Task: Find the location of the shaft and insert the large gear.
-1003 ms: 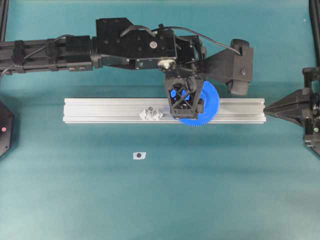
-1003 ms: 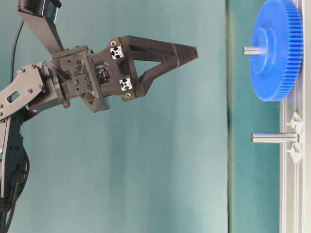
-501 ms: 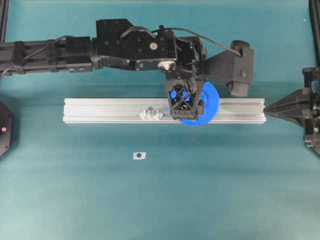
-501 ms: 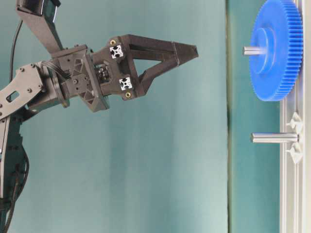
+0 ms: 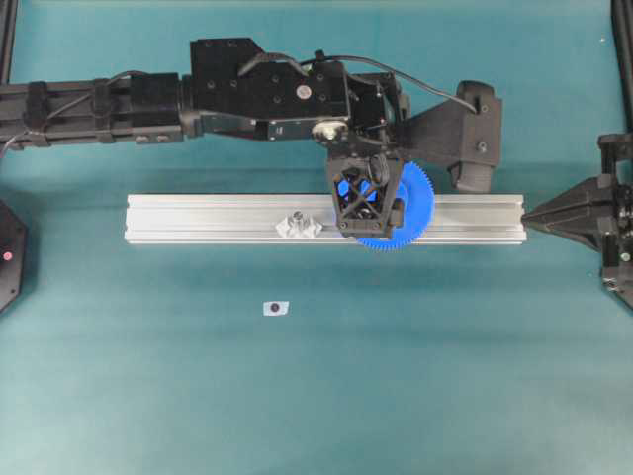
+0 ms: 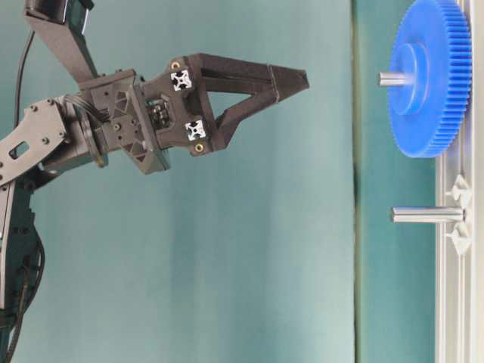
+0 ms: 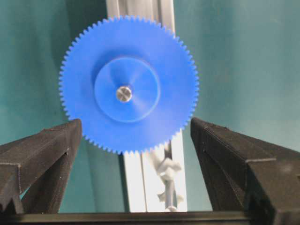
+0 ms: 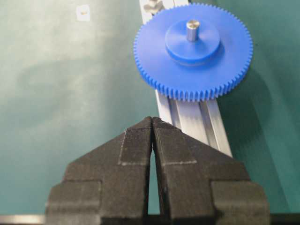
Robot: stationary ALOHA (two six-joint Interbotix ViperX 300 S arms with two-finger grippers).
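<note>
The large gear (image 5: 410, 213), a bright blue toothed disc, sits flat on the aluminium rail (image 5: 198, 218). It is threaded on a metal shaft whose tip (image 7: 123, 94) pokes through the hub. My left gripper (image 5: 368, 198) hovers directly above the gear, open. Its fingers (image 7: 44, 152) stand apart on either side of the gear (image 7: 129, 84), touching nothing. A second, bare shaft (image 6: 427, 215) flanked by clear brackets stands further along the rail (image 5: 297, 225). My right gripper (image 5: 529, 213) is shut and empty at the rail's right end, pointing at the gear (image 8: 193, 51).
A small white tag with a dark dot (image 5: 275, 308) lies on the teal mat in front of the rail. The left arm's black links (image 5: 257, 89) stretch across the far side. Dark frame parts stand at the left edge (image 5: 8, 252).
The left gripper has shifted very slightly above the gear. The gear, the rail and the right gripper have not moved.
</note>
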